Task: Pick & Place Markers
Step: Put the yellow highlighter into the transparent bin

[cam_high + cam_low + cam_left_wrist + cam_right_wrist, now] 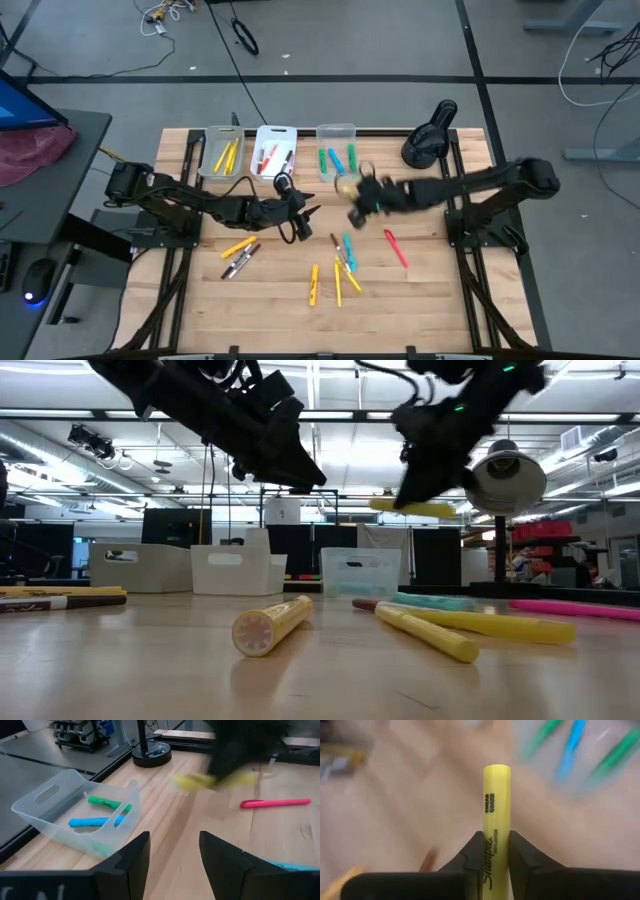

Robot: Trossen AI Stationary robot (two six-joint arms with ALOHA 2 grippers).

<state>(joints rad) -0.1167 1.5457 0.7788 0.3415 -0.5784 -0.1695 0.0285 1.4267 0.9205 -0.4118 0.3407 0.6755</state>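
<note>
— What is being gripped by the right gripper [493, 854]?
— A yellow highlighter [496, 815], lettered "Sharpie" and "Smear Guard", is being clamped at frame centre, above the table.
— And the left gripper [174, 851]?
— Its fingers are being held apart, empty, left of centre.

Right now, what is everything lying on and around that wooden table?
Table: one, pale wood slats.
Bins: three, clear or white, in a row at the far edge; yellow, red and green-blue markers inside.
Loose markers: about ten, yellow, teal, brown, scattered mid-table; one pink further right.
Black stand: one, far right corner.
Yellow highlighter: one, lifted off the table.
Left pincer: open, empty, above the table.
Right pincer: shut on the yellow highlighter, near the green-blue bin.
</note>
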